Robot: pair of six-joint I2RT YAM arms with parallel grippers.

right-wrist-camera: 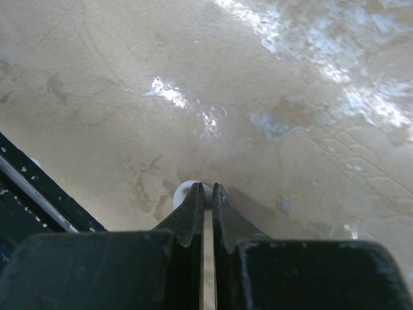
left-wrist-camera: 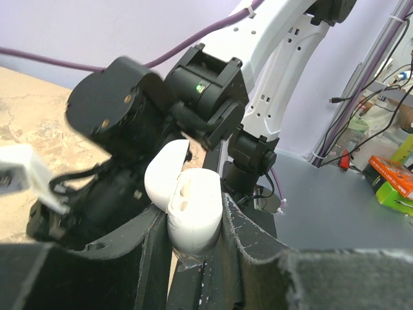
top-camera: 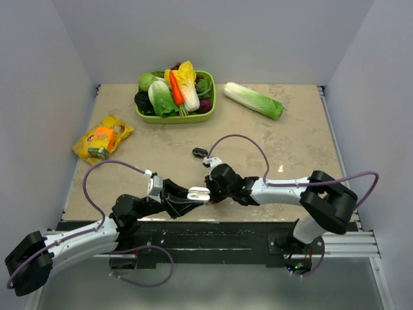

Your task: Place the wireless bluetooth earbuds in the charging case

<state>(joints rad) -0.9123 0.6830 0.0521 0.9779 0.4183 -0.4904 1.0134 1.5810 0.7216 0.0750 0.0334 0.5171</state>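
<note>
The charging case (left-wrist-camera: pixel 193 213) is a white oval shell with its lid swung open to the back and two sockets showing. My left gripper (left-wrist-camera: pixel 195 240) is shut on its lower body and holds it above the table's near edge (top-camera: pixel 197 192). Just right of it, my right gripper (top-camera: pixel 209 191) points down at the table. In the right wrist view its jaws (right-wrist-camera: pixel 208 188) stand almost together, pinched at a small white earbud (right-wrist-camera: pixel 182 192) that bulges out past the left fingertip. Most of that bud is hidden by the fingers. I see another earbud on the table behind my right arm.
A small black oval object (top-camera: pixel 199 153) lies just beyond the right gripper. A green basket (top-camera: pixel 208 116) of vegetables stands at the back, with a loose cabbage (top-camera: pixel 253 100) to its right. A yellow snack packet (top-camera: pixel 102 137) lies at the left. The table's black front rail (right-wrist-camera: pixel 39 194) runs close by.
</note>
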